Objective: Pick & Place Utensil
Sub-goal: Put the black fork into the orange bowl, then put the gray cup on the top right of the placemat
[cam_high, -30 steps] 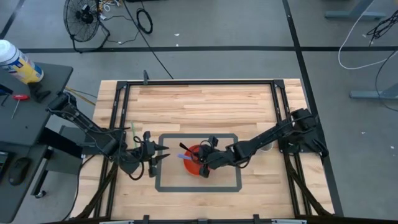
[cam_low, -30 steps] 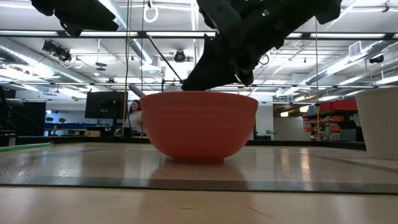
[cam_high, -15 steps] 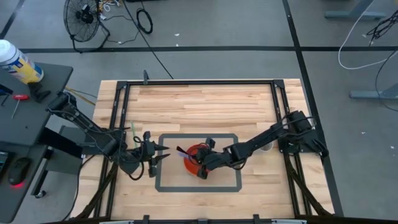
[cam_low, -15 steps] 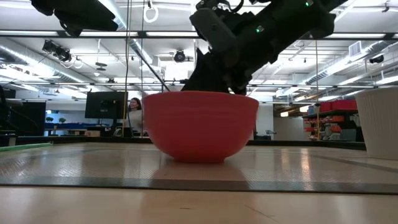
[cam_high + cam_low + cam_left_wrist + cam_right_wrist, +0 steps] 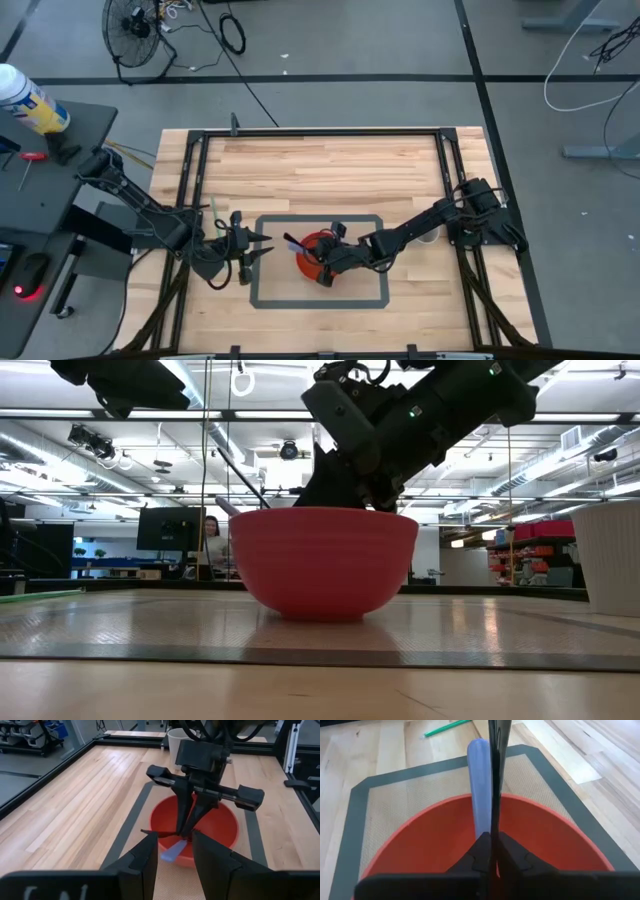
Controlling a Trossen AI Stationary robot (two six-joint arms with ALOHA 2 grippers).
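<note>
A red bowl [image 5: 312, 243] [image 5: 325, 560] stands on a grey mat. A light blue utensil [image 5: 479, 785] [image 5: 172, 852] lies in the bowl, its handle resting over the rim on the left arm's side. My right gripper [image 5: 491, 845] [image 5: 320, 262] reaches down into the bowl, shut on a thin black utensil [image 5: 492, 770] [image 5: 150, 832]. My left gripper [image 5: 174, 836] [image 5: 255, 252] hovers open just left of the bowl, touching nothing. My right gripper pinches the thin black utensil [image 5: 492, 827] between its two shut fingers, which come from above, slanting down from the table's right. The utensil runs along the fingers and sticks out past the bowl's left rim [image 5: 291, 241]. Its end inside the bowl is hidden by the fingers.
A white cup [image 5: 430, 237] [image 5: 610, 555] stands right of the mat beside the right arm. A green stick [image 5: 215, 205] [image 5: 447, 726] lies on the wood left of the mat. Black frame rails [image 5: 190, 170] border the table. Bare wood lies toward the far edge.
My right gripper has come down a little over the bowl, staying shut on the black utensil. The bowl and the blue utensil have kept their place.
</note>
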